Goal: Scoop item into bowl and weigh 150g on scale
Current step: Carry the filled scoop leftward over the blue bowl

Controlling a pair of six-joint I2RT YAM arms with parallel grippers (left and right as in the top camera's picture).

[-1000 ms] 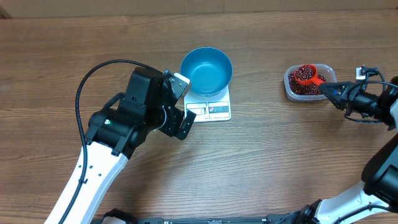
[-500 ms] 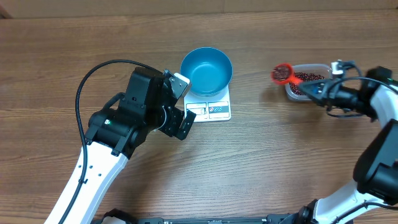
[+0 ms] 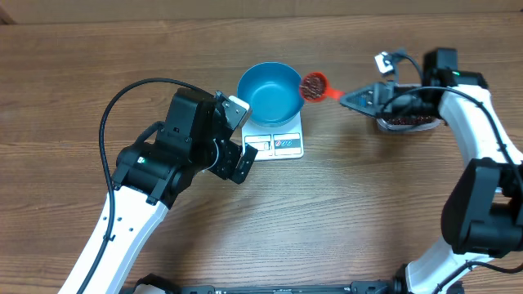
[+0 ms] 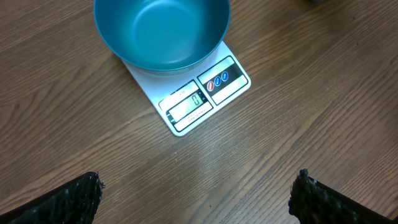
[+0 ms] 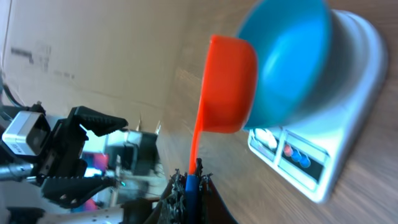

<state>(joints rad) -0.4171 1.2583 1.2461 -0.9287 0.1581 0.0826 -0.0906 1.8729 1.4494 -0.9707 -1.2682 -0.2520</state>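
Progress: the bowl [image 3: 270, 98] sits on the scale [image 3: 283, 144]. In your left wrist view it is bare inside, and the display looks like zero, so nothing is weighed yet. One load is up: the scoop [image 3: 324, 91], mouth upward, carries beans [image 3: 311, 85] at the bowl's right rim, not tipped. Left to do, I'd judge: pour, then refill from the tub [image 3: 406, 122] until 150 g shows.

Your right claw [image 3: 351, 98] is clamped on the scoop's handle, right of the bowl, with the beans at the handle's far end. Your left claw [image 4: 198, 196] is spread wide and empty, above the desk [image 3: 368, 204] near the scale's display edge.
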